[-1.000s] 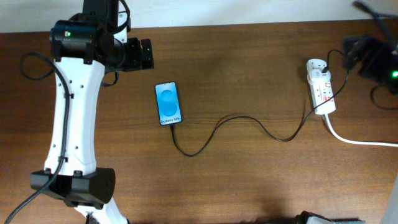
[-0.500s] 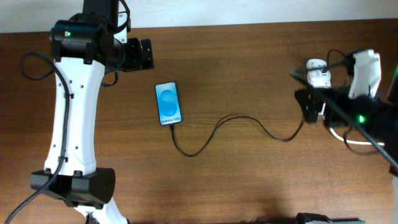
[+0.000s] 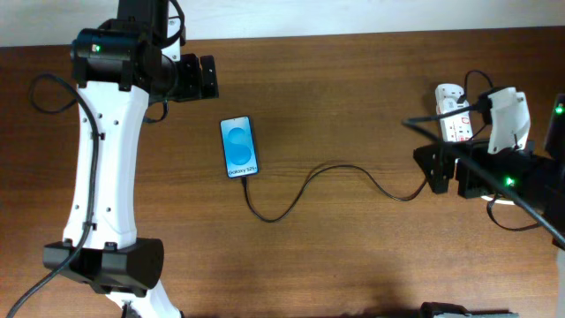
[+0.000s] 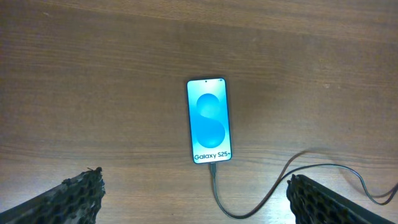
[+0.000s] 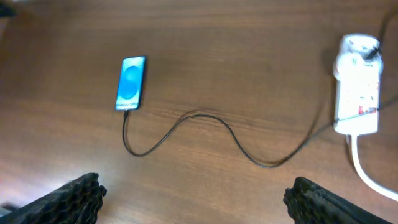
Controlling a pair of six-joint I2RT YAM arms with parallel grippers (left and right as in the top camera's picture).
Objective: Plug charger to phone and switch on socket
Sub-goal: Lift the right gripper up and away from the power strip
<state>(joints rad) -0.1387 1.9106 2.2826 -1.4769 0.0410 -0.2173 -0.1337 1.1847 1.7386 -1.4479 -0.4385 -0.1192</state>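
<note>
brown wooden table (image 3: 353, 71) fills every view. the phone (image 4: 209, 121) lies flat on its left half, screen up and glowing blue. the charger (image 3: 335, 165) is a thin black cable, and its tip looks pushed into the bottom end of the phone. from there it loops across the wood to the socket (image 5: 356, 87), the white strip far off on the right. so i think the plugging part is done. the switch is what is left, and i cannot tell if it is on or off. the right gripper (image 5: 196, 202) has its jaws wide apart, holds nothing, and hangs high above the table, well clear of the socket. its arm hides part of the strip from above. the left gripper (image 4: 196, 199) is spread wide too, with nothing in it, up over the phone. a thick white cord (image 5: 370, 168) trails from the socket. the black cable crosses over the strip, so it may get in the way of a press.
</note>
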